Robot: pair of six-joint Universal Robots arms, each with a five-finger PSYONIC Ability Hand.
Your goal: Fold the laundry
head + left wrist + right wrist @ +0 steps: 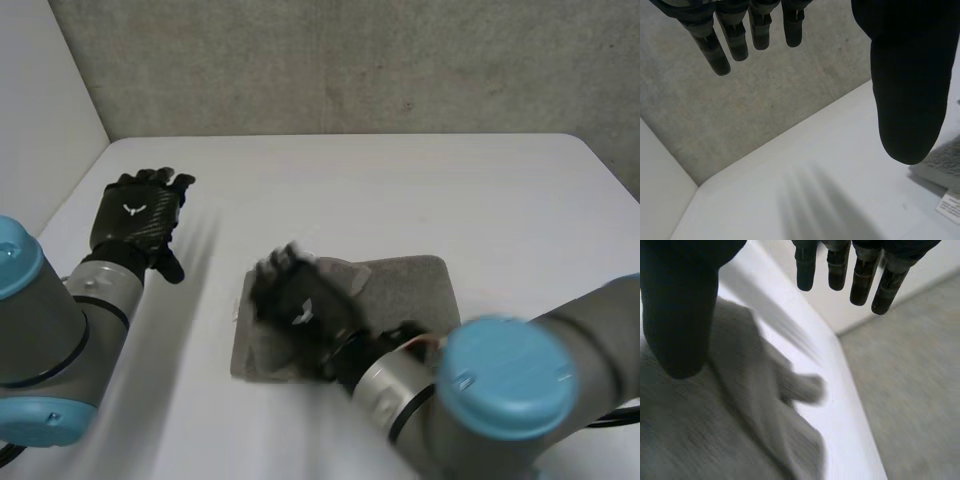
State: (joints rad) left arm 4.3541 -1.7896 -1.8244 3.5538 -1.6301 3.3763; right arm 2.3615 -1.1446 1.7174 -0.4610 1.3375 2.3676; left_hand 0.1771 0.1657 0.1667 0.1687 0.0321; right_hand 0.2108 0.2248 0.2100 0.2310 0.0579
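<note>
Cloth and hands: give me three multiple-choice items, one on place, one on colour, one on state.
1. Where is the right hand?
A. off the table
B. over the cloth
C. at the far edge of the table
2. What colour is the cloth?
A. grey
B. blue
C. red
3. What state is the left hand in?
A. shut on the cloth
B. pressing the cloth
C. open, holding nothing

Key: 1 B, the head view shows it above the cloth. 2 A, its pile is grey. 3 C, its fingers are straight, apart from the cloth.
</note>
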